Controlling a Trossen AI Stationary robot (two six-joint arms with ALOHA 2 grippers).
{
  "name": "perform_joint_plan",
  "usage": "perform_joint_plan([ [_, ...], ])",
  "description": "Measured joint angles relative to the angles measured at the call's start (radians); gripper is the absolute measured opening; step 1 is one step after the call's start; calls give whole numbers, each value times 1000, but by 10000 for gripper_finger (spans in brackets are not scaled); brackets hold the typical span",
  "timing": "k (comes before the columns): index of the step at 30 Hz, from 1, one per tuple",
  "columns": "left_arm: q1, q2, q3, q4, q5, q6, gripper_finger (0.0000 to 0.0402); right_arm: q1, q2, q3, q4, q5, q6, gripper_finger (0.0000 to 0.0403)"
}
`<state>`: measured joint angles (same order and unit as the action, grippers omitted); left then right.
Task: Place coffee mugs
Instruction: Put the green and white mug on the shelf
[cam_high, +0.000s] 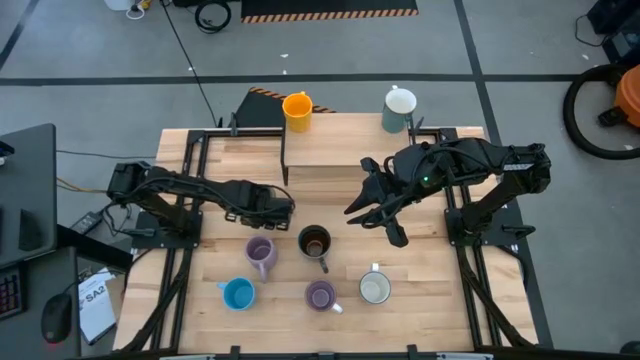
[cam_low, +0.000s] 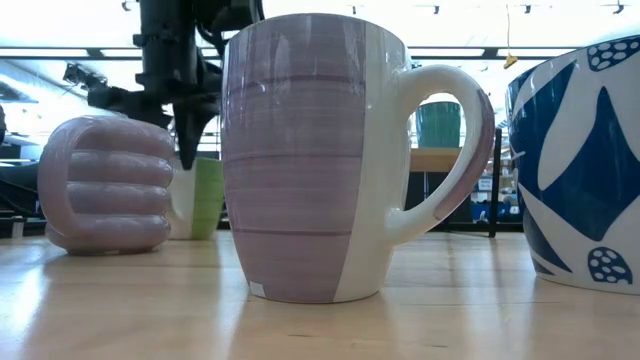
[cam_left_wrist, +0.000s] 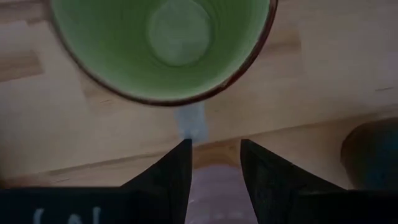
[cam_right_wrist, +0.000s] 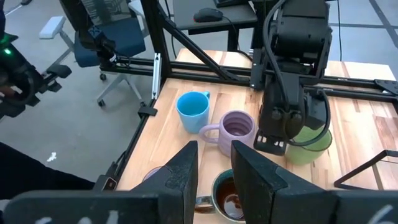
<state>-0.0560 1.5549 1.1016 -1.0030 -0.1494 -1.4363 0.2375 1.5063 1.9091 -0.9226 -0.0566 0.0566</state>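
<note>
Green is the mug (cam_left_wrist: 161, 43) at the centre of things: it stands upright on the wooden table (cam_high: 450, 300), near the middle, with the left gripper (cam_left_wrist: 214, 146) hanging directly over its rim and handle side. That gripper's 2 dark fingers (cam_left_wrist: 177, 171) stand apart with a clear gap between them, open and holding nothing; the mug's pale handle lies just ahead of the tips. From the right wrist view, the left gripper covers part of the green mug's rim, and a lilac mug (cam_right_wrist: 236, 127) sits just beside it, with a blue mug (cam_right_wrist: 193, 109) a little further off toward the table edge. The right gripper (cam_high: 378, 222) hovers over the middle of the table to the right of the left one, its fingers (cam_right_wrist: 183, 165) also spread and empty, above a dark brown mug (cam_high: 315, 241). Along the front of the table stand a second lilac mug (cam_high: 321, 295) and a white mug (cam_high: 375, 288), both upright. On the raised wooden shelf (cam_high: 340, 150) at the back are 2 more: an orange mug (cam_high: 297, 108) to the left and a pale mug (cam_high: 400, 108) to the right, well apart from each other.
</note>
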Motion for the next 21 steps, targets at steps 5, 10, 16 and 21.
perform_joint_plan([
  [5, 24, 0, -30, 22, 5, -1, 142, 0, 0, 0, 0, -15, 3, 102],
  [10, 26, 0, -20, 20, 14, 9, 142, 0, 0, 0, 5, -15, 0, 102],
  [16, 34, 0, -2, -26, 16, 56, 142, 0, 0, 0, 8, -16, -6, 102],
  [21, 31, 0, -2, -54, 27, 45, 142, 0, 0, 0, 9, -16, -6, 102],
])
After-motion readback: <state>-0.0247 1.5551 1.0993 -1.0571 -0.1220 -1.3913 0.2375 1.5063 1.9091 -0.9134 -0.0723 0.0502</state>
